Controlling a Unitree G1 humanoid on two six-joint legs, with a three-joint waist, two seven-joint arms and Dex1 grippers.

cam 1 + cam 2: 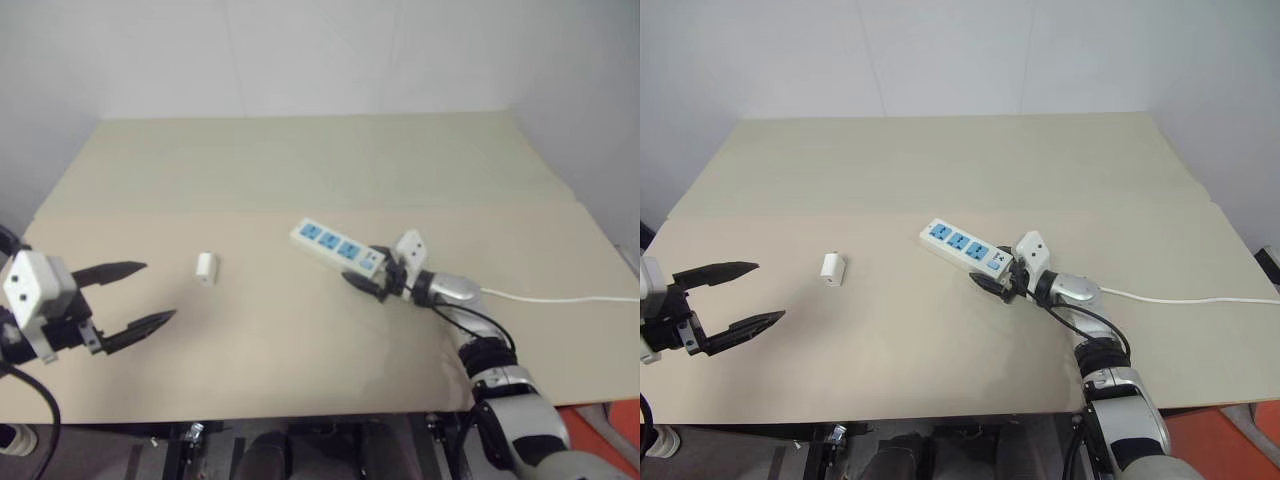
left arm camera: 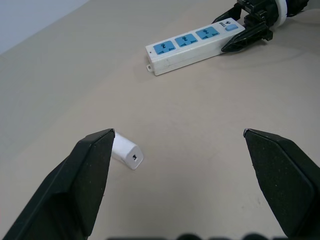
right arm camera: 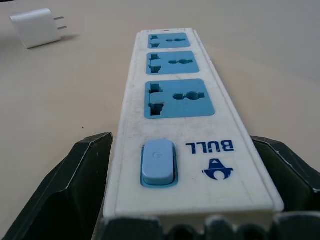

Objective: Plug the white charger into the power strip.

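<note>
My right gripper [image 1: 372, 277] sits low over the beige worktop [image 1: 300, 180] with its jaws spread on either side of the switch end of the power strip [image 1: 338, 246]. In the right wrist view one black finger [image 3: 75, 190] lies along one long side of the strip and the other along the opposite side, both very close to the white casing; whether they actually press on it I cannot tell, so I cannot say that I hold it. The strip lies flat, its three blue socket faces turned upward and running away from my right jaws, the blue switch [image 3: 158, 162] nearest to them and the printed maker's mark beside it. A thin white cord [image 1: 560, 297] runs over the worktop behind my right wrist, away toward the right edge. My left gripper [image 1: 140, 297] hovers above the near left part of the worktop, its jaws released and wide apart, grasping nothing. The white charger [image 1: 206, 268] lies on its side on the worktop, ahead of my left jaws and a little to their right, apart from them, and well apart from the far end of the power strip. From my right jaws it shows beyond the last socket, off to the left, its two prongs pointing toward the strip.
</note>
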